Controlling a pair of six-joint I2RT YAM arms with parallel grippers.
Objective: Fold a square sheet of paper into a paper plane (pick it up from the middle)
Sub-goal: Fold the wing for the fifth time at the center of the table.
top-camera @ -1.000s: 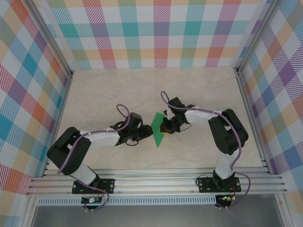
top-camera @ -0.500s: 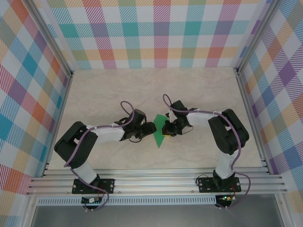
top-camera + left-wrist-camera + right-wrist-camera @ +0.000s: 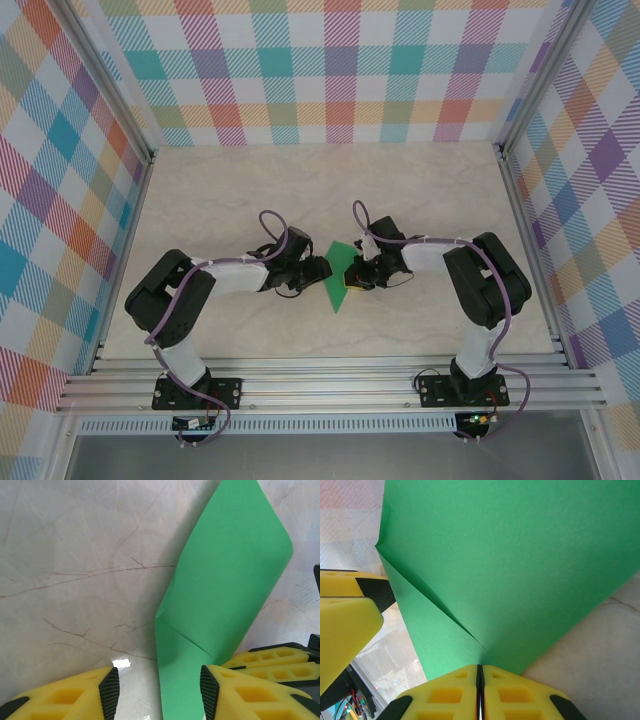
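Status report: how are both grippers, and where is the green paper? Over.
Right gripper shut on green paper. Left gripper open, paper edge between its jaws. No obstacle seen.

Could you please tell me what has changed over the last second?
The left gripper moved right, closing in on the edge of the green paper, jaws open. The right gripper stayed shut on the green paper, which barely shifted; nothing was released.

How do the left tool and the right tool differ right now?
The left tool stands open, jaws apart; the right tool is shut. The right tool pinches the green paper; the left tool grips nothing, though the paper reaches into its gap. Both have yellow fingers.
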